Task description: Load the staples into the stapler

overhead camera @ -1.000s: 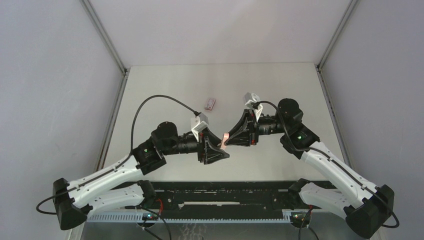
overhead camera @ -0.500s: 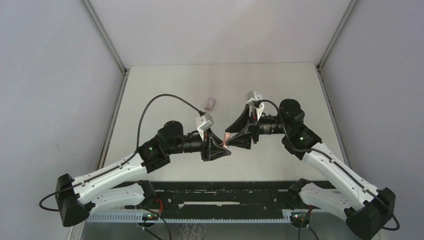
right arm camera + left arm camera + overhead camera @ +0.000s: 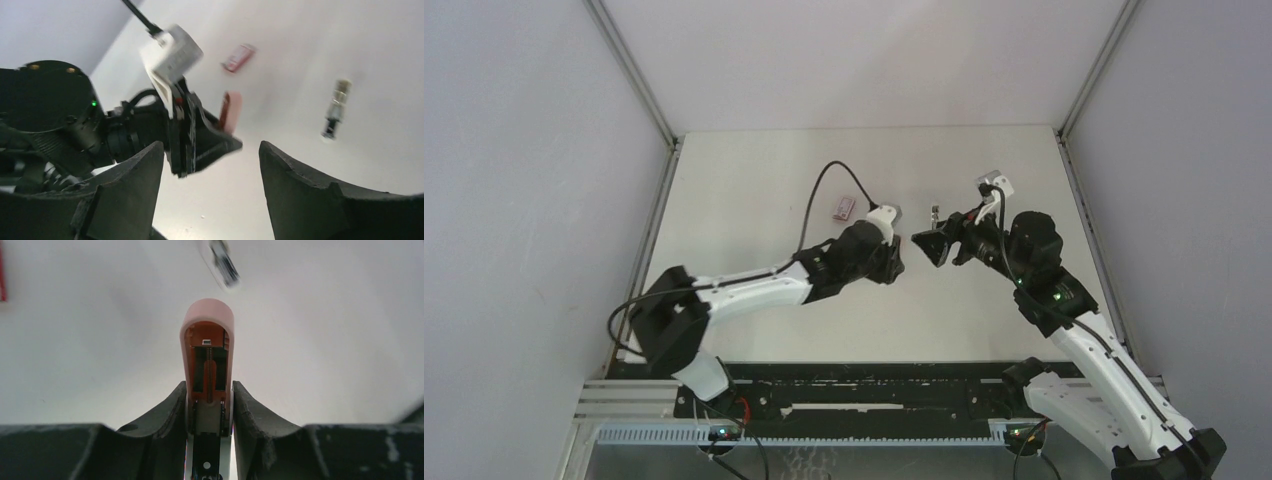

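left gripper (image 3: 209, 392) clamps the pink stapler (image 3: 207, 335), magazine exposed. right gripper (image 3: 211, 150) stands open, empty. staples visible on the table (image 3: 754, 180), outside the carton: a light, brittle strip; pinch the long sides.

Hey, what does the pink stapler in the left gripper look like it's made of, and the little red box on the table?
The stapler has a smooth, matte pink shell with a rounded moulded nose, likely plastic. The coil spring inside looks like metal. The box is flat, pink-red with a pale face, probably card, though too blurred to be sure.
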`<state>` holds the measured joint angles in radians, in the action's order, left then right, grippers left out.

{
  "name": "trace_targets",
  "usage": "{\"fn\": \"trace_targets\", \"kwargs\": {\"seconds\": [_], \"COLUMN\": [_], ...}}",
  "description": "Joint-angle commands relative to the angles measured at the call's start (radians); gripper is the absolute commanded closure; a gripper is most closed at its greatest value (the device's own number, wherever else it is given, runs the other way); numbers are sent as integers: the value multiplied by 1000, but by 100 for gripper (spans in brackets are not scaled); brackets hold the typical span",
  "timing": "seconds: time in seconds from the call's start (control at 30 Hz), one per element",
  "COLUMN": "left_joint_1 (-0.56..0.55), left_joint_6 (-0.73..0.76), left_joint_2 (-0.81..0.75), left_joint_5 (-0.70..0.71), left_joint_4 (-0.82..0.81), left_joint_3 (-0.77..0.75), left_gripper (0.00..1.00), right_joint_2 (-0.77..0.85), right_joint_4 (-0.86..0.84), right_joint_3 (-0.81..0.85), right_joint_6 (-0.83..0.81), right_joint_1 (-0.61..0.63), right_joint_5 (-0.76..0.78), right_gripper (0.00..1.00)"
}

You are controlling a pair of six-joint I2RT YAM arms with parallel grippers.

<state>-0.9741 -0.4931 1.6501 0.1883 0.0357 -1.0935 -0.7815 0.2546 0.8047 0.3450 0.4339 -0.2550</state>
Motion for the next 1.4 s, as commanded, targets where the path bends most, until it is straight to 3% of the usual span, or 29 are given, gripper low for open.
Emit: {"fn": "trace_targets", "kwargs": {"seconds": [0.0,0.2,0.53,0.77,1.07,1.37], "left_joint_1": [0,17,35,49,52,52], "left_joint_6": [-145,-241,-289,-255,-241,-230], "left_joint_2": [165,379,525,589,577,547], "left_joint_5": [348,434,471,445,421,355], "left_joint_4": [94,160,179,191,178,142], "left_joint_3": [-259,-454,-523,-565,-540,-501], "left_gripper": [100,100,100,92,68,35], "right_joint_2": [6,32,60,56,53,57], "right_joint_4": [112,137,135,108,100,103], "right_joint_3": [-13,-45,-84,-107,-112,-114], "right_joint_6": [50,86,94,115,123,129], "right_joint_1": [-17,-49,-112,-140,-154,-158], "right_joint_5": [272,363,377,330,307,292], "right_gripper": [32,31,31,32,32,32]}}
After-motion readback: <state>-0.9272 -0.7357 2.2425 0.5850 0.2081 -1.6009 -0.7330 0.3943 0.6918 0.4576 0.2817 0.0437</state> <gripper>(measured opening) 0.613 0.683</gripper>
